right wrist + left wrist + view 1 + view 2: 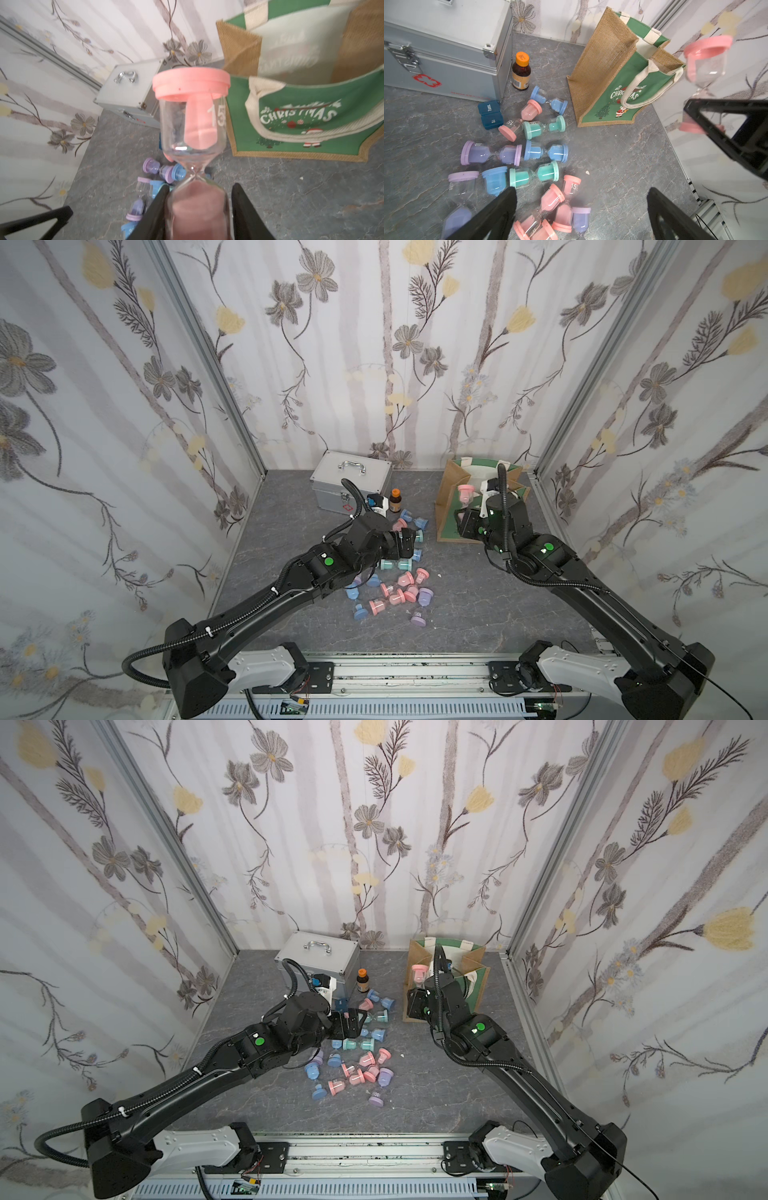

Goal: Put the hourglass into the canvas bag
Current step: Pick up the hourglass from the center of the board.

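A pink hourglass [192,116] marked 15 stands upright in the air, my right gripper [199,193] shut on its lower, sand-filled bulb. In both top views this hourglass [466,493] [419,973] overlaps the left jute wall of the canvas bag [451,481] [480,986]. The bag [604,62] stands upright at the back right with its top open and a white handle drooping over the green CHRISTMAS panel [311,108]. My left gripper [581,193] [409,539] hangs open and empty above a pile of loose hourglasses [533,151].
A silver metal case [353,485] stands at the back, left of the bag. A brown bottle with an orange cap [521,70] and a blue pill box [490,114] sit beside it. Several pink, blue, teal and purple hourglasses [395,593] litter the table's middle. Floral walls enclose three sides.
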Controlling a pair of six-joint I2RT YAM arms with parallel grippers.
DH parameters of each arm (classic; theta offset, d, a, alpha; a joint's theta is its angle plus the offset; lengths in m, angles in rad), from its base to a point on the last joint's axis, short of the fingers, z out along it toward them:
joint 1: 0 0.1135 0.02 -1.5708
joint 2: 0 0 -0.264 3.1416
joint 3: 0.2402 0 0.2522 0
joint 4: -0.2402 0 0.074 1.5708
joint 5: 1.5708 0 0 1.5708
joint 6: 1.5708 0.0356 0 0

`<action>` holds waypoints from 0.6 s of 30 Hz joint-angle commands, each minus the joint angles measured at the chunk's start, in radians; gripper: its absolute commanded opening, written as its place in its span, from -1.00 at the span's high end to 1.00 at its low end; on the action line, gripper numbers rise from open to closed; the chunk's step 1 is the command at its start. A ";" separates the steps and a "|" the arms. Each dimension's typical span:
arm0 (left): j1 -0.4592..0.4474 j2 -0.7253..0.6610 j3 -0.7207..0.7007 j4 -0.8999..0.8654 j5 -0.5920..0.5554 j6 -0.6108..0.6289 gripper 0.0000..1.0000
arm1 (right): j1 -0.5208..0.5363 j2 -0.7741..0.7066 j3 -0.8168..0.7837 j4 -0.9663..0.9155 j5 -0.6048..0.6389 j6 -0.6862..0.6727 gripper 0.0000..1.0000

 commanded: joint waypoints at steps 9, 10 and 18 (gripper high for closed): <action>0.003 0.124 0.103 0.080 0.017 0.046 -1.00 | -0.189 0.189 0.253 -0.059 0.109 -0.144 0.58; 0.003 0.137 0.109 0.085 0.020 0.045 -1.00 | -0.201 0.211 0.272 -0.060 0.118 -0.158 0.58; 0.008 0.213 0.166 0.103 0.032 0.062 -1.00 | -0.315 0.418 0.403 -0.072 0.070 -0.196 0.59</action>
